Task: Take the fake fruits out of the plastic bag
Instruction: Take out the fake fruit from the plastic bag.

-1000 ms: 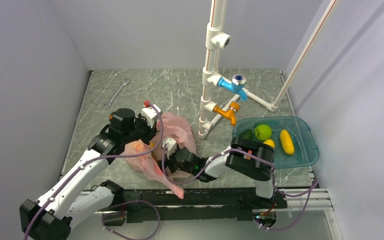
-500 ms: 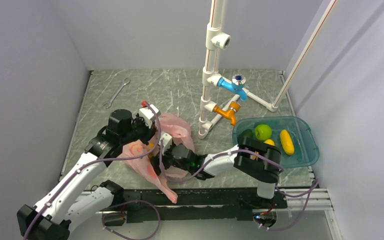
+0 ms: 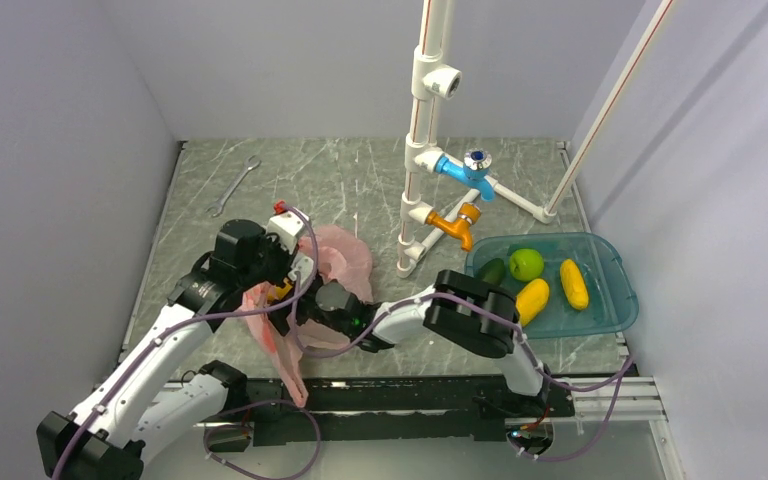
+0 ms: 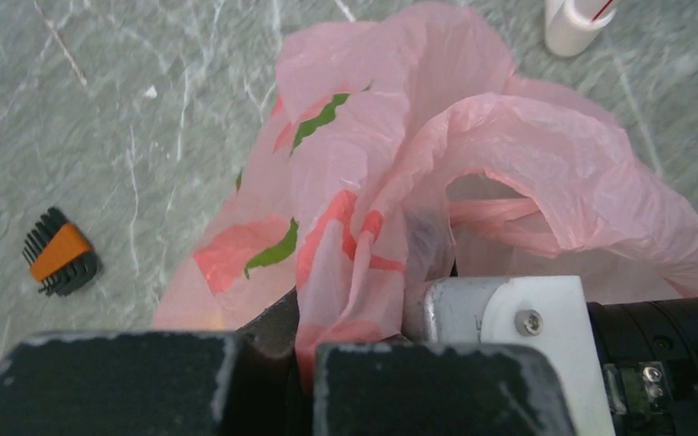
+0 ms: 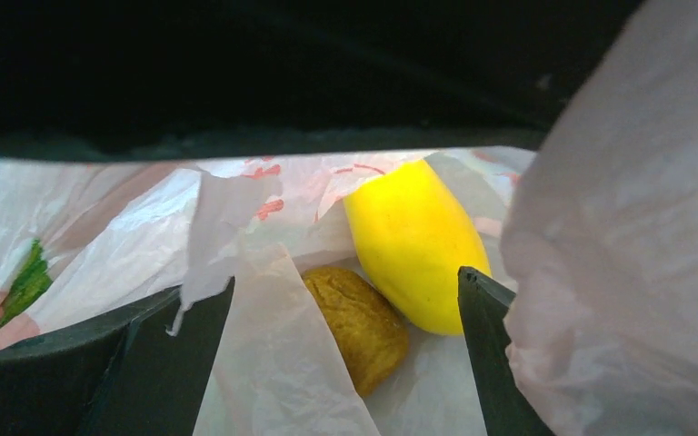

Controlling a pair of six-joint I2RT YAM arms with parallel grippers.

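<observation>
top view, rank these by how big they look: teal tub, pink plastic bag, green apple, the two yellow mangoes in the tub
1. teal tub
2. plastic bag, crumpled and partly hidden, so its place is less sure
3. near mango and far mango, which look about alike
4. green apple

Crumpled pink bag (image 3: pixel 345 255) holds yellow mango (image 5: pixel 413 241) and small brown roundish item (image 5: pixel 359 322).

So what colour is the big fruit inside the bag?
The mango is bright yellow, clearest in the right wrist view.
</observation>
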